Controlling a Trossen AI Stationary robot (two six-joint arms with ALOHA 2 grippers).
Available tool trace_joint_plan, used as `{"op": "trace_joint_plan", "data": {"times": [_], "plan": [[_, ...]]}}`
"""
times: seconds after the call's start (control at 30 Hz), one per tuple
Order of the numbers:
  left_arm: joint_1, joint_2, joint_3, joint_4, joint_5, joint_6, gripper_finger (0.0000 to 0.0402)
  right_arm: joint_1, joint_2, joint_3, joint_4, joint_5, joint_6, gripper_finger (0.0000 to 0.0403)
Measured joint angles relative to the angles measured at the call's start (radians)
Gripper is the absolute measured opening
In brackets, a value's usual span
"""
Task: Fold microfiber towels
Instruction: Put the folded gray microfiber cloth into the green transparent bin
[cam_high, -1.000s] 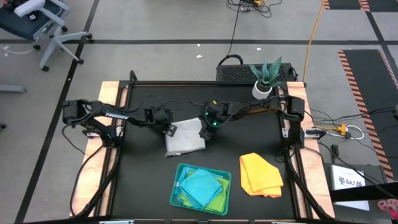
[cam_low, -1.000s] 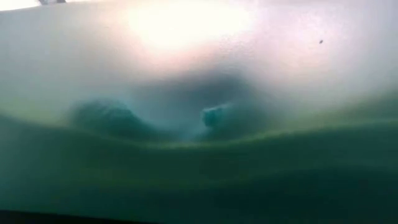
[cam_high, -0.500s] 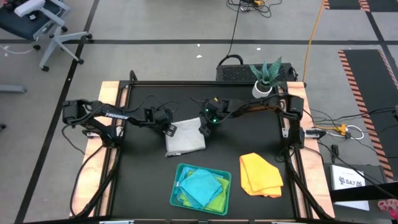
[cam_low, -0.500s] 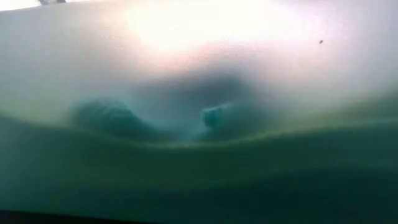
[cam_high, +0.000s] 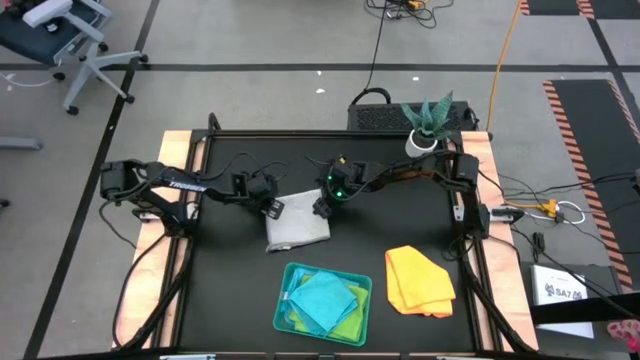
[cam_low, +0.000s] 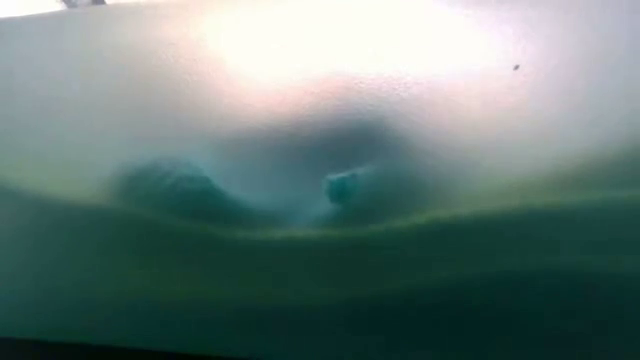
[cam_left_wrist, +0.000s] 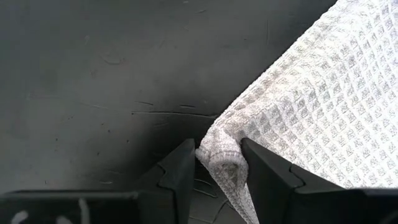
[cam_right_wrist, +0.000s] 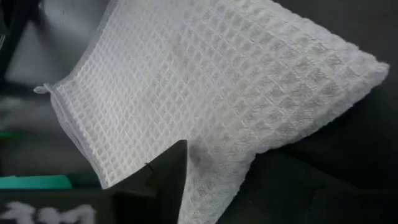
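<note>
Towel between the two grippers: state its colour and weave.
Pale grey-white towel, waffle-grid weave; clearest in the left wrist view.

The high view looks down at a slant, far enough to take in the whole table (cam_high: 240, 290) and floor around it; the low view is smeared over, nothing readable; each wrist view sits very close, facing the pale towel (cam_left_wrist: 323, 93) on the table; the high view shares that towel.
</note>
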Motion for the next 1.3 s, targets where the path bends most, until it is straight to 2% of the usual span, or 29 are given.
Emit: {"op": "trace_joint_plan", "data": {"times": [0.17, 0.27, 0.33, 0.6, 0.77, 0.97, 1.17, 1.3], "plan": [[-0.001, 0.001, 0.000, 0.007, -0.013, 0.013, 0.0111, -0.002, 0.002, -0.001, -0.003, 0.007, 0.008, 0.0098], [-0.001, 0.002, -0.002, 0.044, -0.014, 0.040, 0.0064, -0.002, 0.004, -0.002, -0.004, 0.012, -0.006, 0.0037], [-0.002, 0.004, -0.001, 0.084, -0.013, 0.064, 0.0024, -0.002, 0.005, -0.002, -0.005, 0.012, -0.025, 0.0011], [-0.002, 0.006, 0.017, 0.121, -0.034, 0.087, 0.0007, 0.000, -0.009, -0.004, -0.013, 0.002, -0.034, 0.0004], [-0.001, 0.005, 0.081, 0.039, -0.036, 0.093, 0.0006, 0.001, -0.095, -0.005, -0.035, -0.001, -0.038, 0.0003], [-0.006, 0.004, 0.248, -0.066, -0.037, 0.168, 0.0007, 0.001, -0.235, -0.004, -0.080, 0.006, -0.061, 0.0002], [-0.033, 0.002, 0.461, -0.142, -0.045, 0.262, 0.0008, 0.016, -0.360, -0.003, -0.193, 0.075, -0.086, 0.0001], [-0.062, 0.002, 0.611, -0.256, -0.099, 0.312, 0.0005, 0.033, -0.453, -0.003, -0.247, 0.082, -0.078, 0.0001]]}}
